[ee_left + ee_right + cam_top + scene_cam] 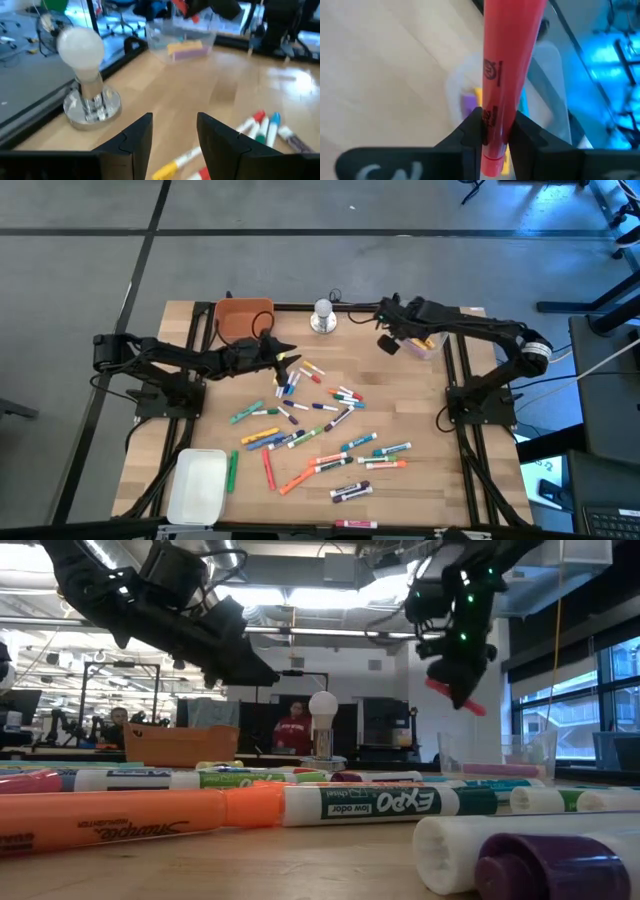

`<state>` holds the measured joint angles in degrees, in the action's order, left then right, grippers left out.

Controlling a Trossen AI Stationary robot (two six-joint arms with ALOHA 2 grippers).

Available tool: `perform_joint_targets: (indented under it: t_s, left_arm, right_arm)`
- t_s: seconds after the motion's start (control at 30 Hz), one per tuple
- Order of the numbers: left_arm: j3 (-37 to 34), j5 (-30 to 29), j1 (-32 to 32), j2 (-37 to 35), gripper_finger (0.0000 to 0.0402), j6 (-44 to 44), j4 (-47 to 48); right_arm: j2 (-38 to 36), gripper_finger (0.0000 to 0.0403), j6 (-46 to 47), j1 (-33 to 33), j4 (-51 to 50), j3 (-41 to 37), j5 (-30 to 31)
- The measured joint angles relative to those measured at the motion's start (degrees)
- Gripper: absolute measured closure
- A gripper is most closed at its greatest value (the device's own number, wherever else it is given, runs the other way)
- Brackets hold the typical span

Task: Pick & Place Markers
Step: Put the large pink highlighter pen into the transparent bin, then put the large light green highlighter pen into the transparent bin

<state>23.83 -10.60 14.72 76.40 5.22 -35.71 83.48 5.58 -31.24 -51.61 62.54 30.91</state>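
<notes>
A light wooden slatted table (420, 410) holds scattered coloured markers (320, 430). At two o'clock, the right gripper (495, 131) pinches a red marker (507, 70) above a clear plastic bin (424, 345); centring before release seems wise. The left gripper (175, 131) hovers open at eleven o'clock.

- Both arms are black, built from slim jointed segments.
- The left tool (172, 145) has two dark, angular, wedge-shaped fingers.
- The right tool (458, 690) carries small green lights.
- Black cables run near each base.
</notes>
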Motion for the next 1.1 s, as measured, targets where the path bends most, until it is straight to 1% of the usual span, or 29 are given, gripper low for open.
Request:
perform_joint_targets:
  t_s: [0.17, 0.23, 0.33, 0.4, 0.47, 0.53, 0.57, 0.67, 0.77, 0.87, 0.97, 1.1]
  left_arm:
    - [0.0, -0.06, -0.55, 0.0, 0.0252, 0.06, 2.82]
    - [0.0, -0.37, -0.81, 0.0, 0.0251, 0.03, 2.74]
    - [0.04, -0.16, -0.9, 0.0, 0.0249, 0.12, 2.76]
    - [0.07, -0.25, -0.85, 0.0, 0.0249, 0.43, 2.8]
    - [0.13, -1.44, -0.89, -0.54, 0.0249, -1.25, 4.43]
    - [0.27, -3.73, -1.22, -2.61, 0.0249, -4.59, 10.16]
    - [0.83, -4.92, -1.45, -3.87, 0.0249, -5.7, 14.79]
    - [3.78, -6.66, -2.22, -8.08, 0.0248, -4.51, 30.69]
    - [6.86, -4.07, -3.52, -11.37, 0.0249, 0.18, 44.53]
    - [9.51, 0.98, -5.68, -13.33, 0.0249, 6.06, 55.43]
    - [10.47, 5.81, -8.29, -13.88, 0.0249, 12.51, 63.36]
    - [10.45, 6.49, -12.1, -11.86, 0.0249, 22.38, 70.29]
  right_arm:
    - [0.04, 0.0332, -0.87, -4.35, 0.08, -4.0, 4.57]
    - [0.04, 0.0315, -0.75, -5.86, 0.53, -5.2, 5.54]
    - [0.04, 0.028, 0.05, -7.84, 0.53, -6.25, 5.52]
    - [0.04, 0.0258, 0.11, -8.39, 0.38, -6.66, 5.54]
    - [0.04, 0.0239, 0.18, -8.53, 0.6, -6.7, 5.57]
    - [0.02, 0.0222, 0.27, -8.49, 1.29, -6.7, 5.56]
    - [0.02, 0.0215, 0.24, -8.45, 1.54, -6.7, 5.53]
    - [0.02, 0.0197, 0.98, -7.13, 2.94, -6.7, 5.57]
    - [-0.34, 0.0186, 0.83, -4.31, 5.97, -6.68, 5.33]
    - [-0.89, 0.0183, -2.39, -1.36, 9.98, -6.68, 2.71]
    - [-1.83, 0.0182, -4.08, 0.95, 14.73, -6.68, -2.38]
    - [-2.92, 0.0181, -4.66, 3.82, 21.75, -6.68, -9.62]
